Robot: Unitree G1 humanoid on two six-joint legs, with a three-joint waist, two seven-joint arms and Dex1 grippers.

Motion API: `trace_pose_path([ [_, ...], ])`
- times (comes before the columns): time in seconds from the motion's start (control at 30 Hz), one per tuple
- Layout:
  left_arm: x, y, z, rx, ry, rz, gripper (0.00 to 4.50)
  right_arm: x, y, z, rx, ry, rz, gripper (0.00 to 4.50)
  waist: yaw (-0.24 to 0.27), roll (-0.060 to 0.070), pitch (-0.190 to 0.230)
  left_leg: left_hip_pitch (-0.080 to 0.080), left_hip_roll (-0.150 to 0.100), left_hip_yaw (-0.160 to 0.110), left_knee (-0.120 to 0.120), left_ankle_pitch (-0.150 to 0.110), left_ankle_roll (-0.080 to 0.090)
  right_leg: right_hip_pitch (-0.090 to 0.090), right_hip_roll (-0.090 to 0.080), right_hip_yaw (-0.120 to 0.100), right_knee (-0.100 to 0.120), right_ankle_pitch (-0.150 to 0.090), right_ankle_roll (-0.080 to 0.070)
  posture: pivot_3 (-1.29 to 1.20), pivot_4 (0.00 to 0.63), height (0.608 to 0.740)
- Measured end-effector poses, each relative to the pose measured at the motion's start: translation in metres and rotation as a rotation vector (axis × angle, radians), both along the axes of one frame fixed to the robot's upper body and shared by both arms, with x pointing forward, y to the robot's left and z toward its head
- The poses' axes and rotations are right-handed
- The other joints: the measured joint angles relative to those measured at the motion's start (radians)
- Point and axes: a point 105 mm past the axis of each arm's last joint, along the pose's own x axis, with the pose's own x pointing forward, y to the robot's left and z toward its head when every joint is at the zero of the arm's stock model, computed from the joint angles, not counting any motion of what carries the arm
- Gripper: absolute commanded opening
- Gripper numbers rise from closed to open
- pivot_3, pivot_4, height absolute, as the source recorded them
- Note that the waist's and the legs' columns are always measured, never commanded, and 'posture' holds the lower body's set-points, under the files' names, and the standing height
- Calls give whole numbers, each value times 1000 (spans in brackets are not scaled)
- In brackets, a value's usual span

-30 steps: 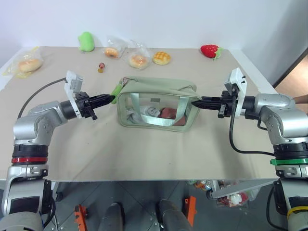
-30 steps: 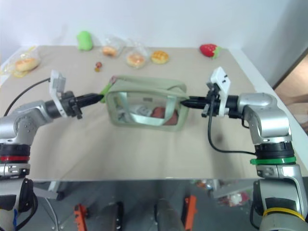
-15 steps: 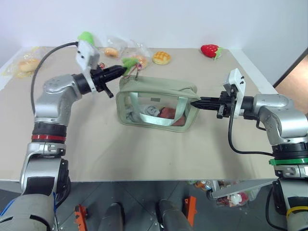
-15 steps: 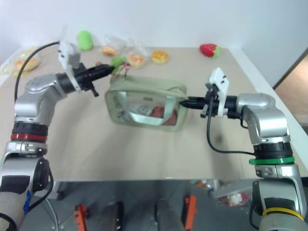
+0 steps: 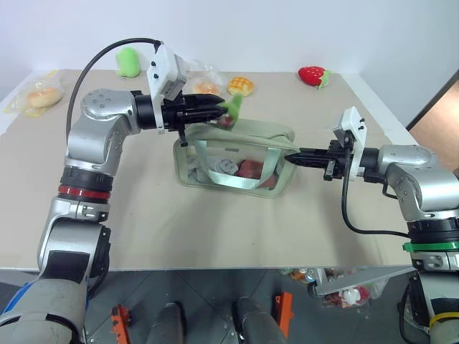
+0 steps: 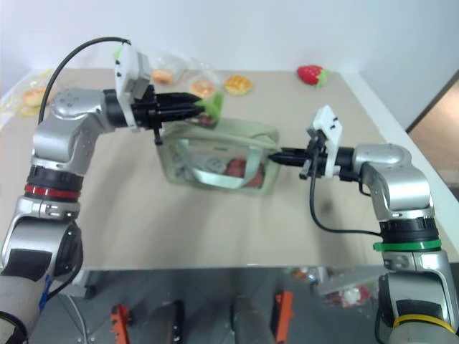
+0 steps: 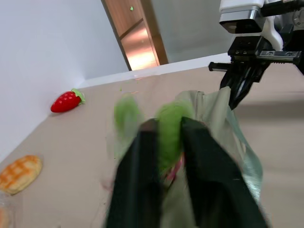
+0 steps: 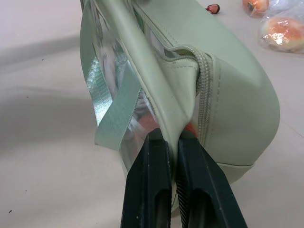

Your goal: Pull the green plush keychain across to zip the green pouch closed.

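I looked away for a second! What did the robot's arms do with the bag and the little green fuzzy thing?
The left gripper, its fingers around the small lime-green plush keychain, lifted from the left end of the pale green pouch with the clear window and pulled the keychain rightward along the top. The right gripper kept pinching the pouch's right end, and the pouch stayed put.

Strawberry plush (image 5: pixel 312 75), buns (image 5: pixel 241 86), green blob (image 5: pixel 128 61) on table (image 5: pixel 215 229).
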Motion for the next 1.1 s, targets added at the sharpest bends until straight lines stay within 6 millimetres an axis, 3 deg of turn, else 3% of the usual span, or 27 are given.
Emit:
trace_pose_path([
  [0.07, 2, 7, -6, 9, 26, 21, 2434, 0, 0, 0, 0, 0, 0, 0, 0, 0, 0, 0, 0, 0, 0, 0, 0, 0, 0, 0, 0, 0, 0, 0, 150, 740],
  [0.37, 1, 23, 3, -59, 38, 57, 2434, 1, 1, 1, -1, -1, 2, 0, 1, 0, 0, 0, 0, -1, 0, 0, 0, 0, 0, -1, 0, 0, 0, 0, 150, 740],
  [0.5, -2, 44, 23, -238, 121, 73, 2434, 1, 1, 1, 0, -1, 5, 0, 0, 0, 0, 0, 0, -1, 0, 0, 0, 0, 0, -1, 0, 0, 0, 0, 150, 740],
  [0.63, -12, 80, 40, -356, 210, 96, 2434, 1, 3, 0, 1, -1, 9, 0, -3, 0, 0, 0, 1, -1, 0, 0, 0, 0, 0, -1, 0, 0, 0, 0, 150, 740],
  [0.73, -24, 106, 9, -242, 280, 163, 2434, 1, 4, 0, 4, -1, 12, 0, -7, 2, -1, 2, 0, 0, -2, 0, 0, 0, 0, 0, 0, -1, 0, 0, 150, 740],
  [0.77, -24, 115, -16, -207, 353, 193, 2434, 1, 3, 0, 4, -1, 10, 0, -6, 2, -1, 1, 1, -1, -2, 0, 0, 0, 0, -2, 0, -1, -1, 0, 150, 740],
  [0.83, -22, 116, -33, -186, 409, 210, 2434, 2, 1, 1, 3, -5, 3, 0, -1, 1, 0, 0, 1, -2, 0, 1, 0, 0, 0, -4, 0, 0, -2, 0, 150, 740],
  [1.1, -17, 109, -50, -143, 435, 213, 2434, 2, 3, 0, 4, -2, 7, 0, 1, -1, 0, 1, 1, 0, 1, 2, 1, 0, 0, -1, 0, 0, -6, 0, 150, 740],
])
